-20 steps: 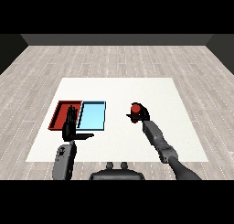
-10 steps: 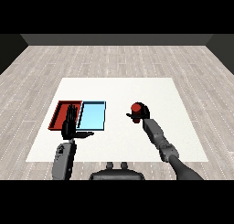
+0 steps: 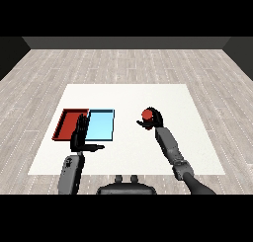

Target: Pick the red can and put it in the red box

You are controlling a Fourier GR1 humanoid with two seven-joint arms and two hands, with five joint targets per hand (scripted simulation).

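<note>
1. Where your right hand (image 3: pixel 154 118) sits, its fingers curl round the red can (image 3: pixel 146 114), right of both trays
2. Your left hand (image 3: pixel 81 135) stays out of it, fingers straight, overlapping the red tray (image 3: pixel 65 123) and light blue tray (image 3: pixel 101 124) on the worktop (image 3: pixel 128 98)

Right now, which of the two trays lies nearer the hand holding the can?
The light blue tray; the red tray sits beyond it, farther from the right hand.

The white table (image 3: pixel 128 95) is viewed from head height, looking down and forward, with wooden floor (image 3: pixel 123 63) seen beyond.
</note>
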